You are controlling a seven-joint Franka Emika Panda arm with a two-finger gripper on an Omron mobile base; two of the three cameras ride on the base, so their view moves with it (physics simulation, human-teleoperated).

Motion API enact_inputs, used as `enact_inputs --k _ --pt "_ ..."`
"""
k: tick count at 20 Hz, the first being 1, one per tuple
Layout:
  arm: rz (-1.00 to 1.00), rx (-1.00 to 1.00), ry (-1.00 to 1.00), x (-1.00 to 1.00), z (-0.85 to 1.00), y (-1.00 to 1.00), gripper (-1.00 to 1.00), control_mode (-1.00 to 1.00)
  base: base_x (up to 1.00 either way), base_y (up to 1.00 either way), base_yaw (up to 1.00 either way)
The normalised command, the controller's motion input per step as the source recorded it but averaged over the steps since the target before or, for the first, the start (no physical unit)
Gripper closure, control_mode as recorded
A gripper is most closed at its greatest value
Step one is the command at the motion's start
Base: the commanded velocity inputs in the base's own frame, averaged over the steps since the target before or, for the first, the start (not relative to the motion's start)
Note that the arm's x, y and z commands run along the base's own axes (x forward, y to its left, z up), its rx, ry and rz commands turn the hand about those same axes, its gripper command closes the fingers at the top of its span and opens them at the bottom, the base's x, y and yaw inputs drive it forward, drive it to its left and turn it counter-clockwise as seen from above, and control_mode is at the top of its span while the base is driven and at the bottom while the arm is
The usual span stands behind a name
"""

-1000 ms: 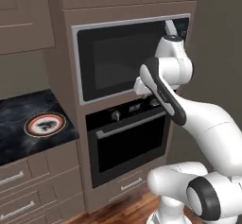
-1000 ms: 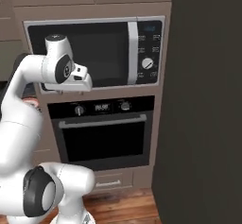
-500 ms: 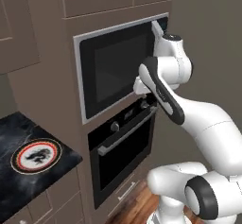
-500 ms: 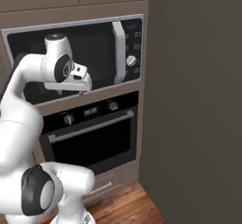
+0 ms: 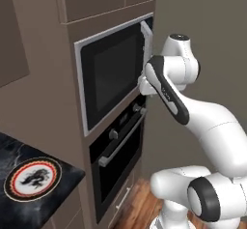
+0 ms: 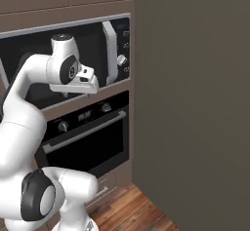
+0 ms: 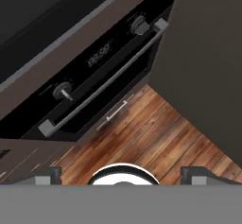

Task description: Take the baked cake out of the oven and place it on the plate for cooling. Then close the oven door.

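Cake is nowhere to be seen; I judge it sits inside the oven [image 5: 118, 155], whose door [image 5: 120, 163] is shut flat against the cabinet front.

From the left base camera, the oven sits under the microwave [image 5: 113, 73], its bar handle [image 5: 120, 141] running across the top of the door below the knobs. The plate [image 5: 33, 178] lies flat on the dark counter [image 5: 58, 184] to the oven's left, bare and ready, placed close so the cake need travel only a short way. The arm [image 5: 183, 107] is raised in front of the microwave, well above the handle.

From the right base camera, the hand [image 6: 78, 81] hangs level in front of the microwave's lower edge, above the oven knobs [image 6: 62, 125], apart from the door. A tall dark panel [image 6: 195, 93] stands just right of the oven.

The hand camera looks down along the gripper [image 7: 122, 175] at the oven front, handle and wooden floor [image 7: 146, 138]. The fingertips [image 7: 47, 175] stand at the far sides of the view, spread wide with nothing between them, likely set so for taking the handle, which calls for a descent first.
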Motion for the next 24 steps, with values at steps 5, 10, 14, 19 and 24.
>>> enact_inputs --k 5,10,14,19,24 --pt "0.0 0.0 0.0 0.0 0.0 0.0 -1.0 1.0 -0.05 0.71 -0.17" --pt "0.0 0.0 0.0 0.0 0.0 0.0 -1.0 1.0 -0.06 0.72 -0.09" --pt "0.0 0.0 0.0 0.0 0.0 0.0 -1.0 1.0 -0.12 0.39 -0.05" --pt "0.0 0.0 0.0 0.0 0.0 0.0 -1.0 1.0 -0.26 0.19 -0.02" --pt "0.0 0.0 0.0 0.0 0.0 0.0 -1.0 1.0 -0.36 0.04 -0.01"
